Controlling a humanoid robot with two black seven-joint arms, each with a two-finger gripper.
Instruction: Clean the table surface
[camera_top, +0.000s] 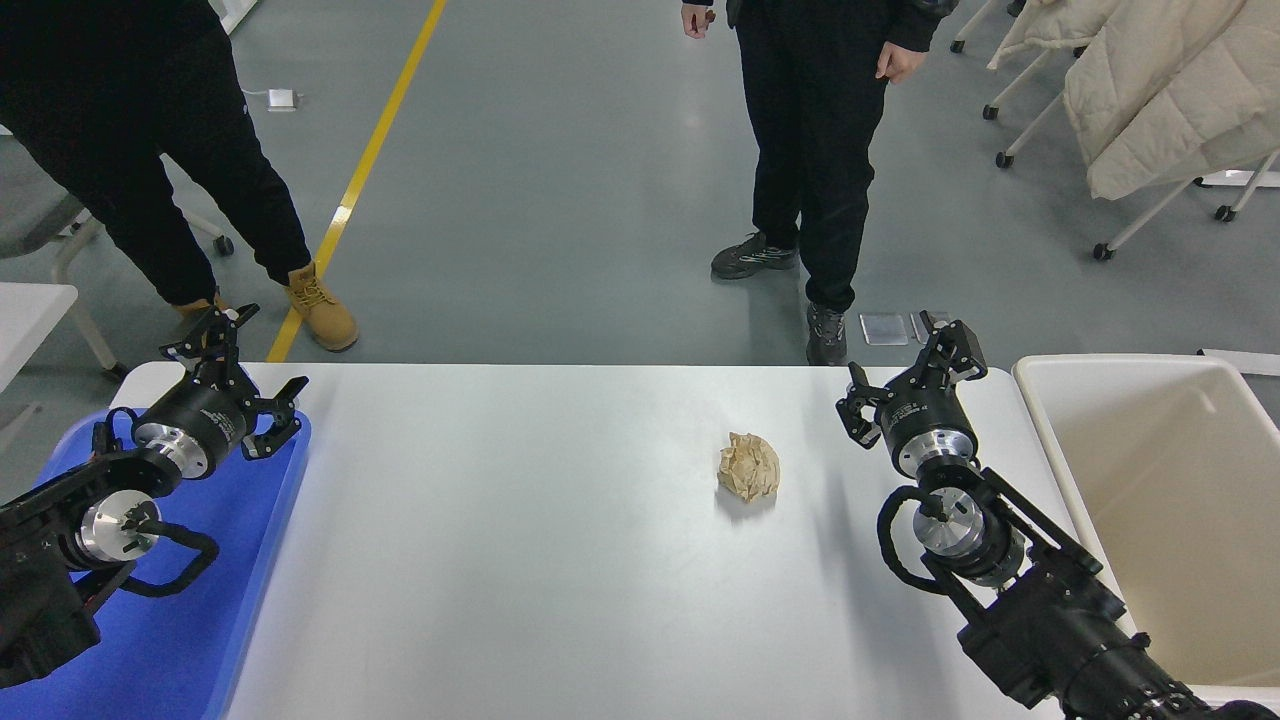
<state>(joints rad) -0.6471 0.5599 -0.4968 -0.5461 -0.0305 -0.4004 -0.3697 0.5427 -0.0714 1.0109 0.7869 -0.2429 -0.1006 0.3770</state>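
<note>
The right hand (912, 376) hangs over the far right part of the counter (520, 560), its fingers spread wide and holding nothing. One crumpled ball of brown paper (749, 467) lies on the white surface to the left of that hand and a little nearer the robot, close by but clear of its fingers. To the hand's right, off the counter's edge, stands a cream-coloured bin (1040, 420), which looks empty in the part that shows. The left hand (232, 372) is parked far off to the left, above a blue tray (240, 600), also spread open and empty. Judging by how things lie, the cleaning is barely begun or nearly finished: the paper ball is the only litter on the counter, it has not been grasped, and what remains is to close on it and carry it rightward to the bin. Two people stand beyond the far edge, only their legs and lower bodies showing. There is small print on the hand's wrist ring, too fine to read, and no other label or brand can be made out.
</note>
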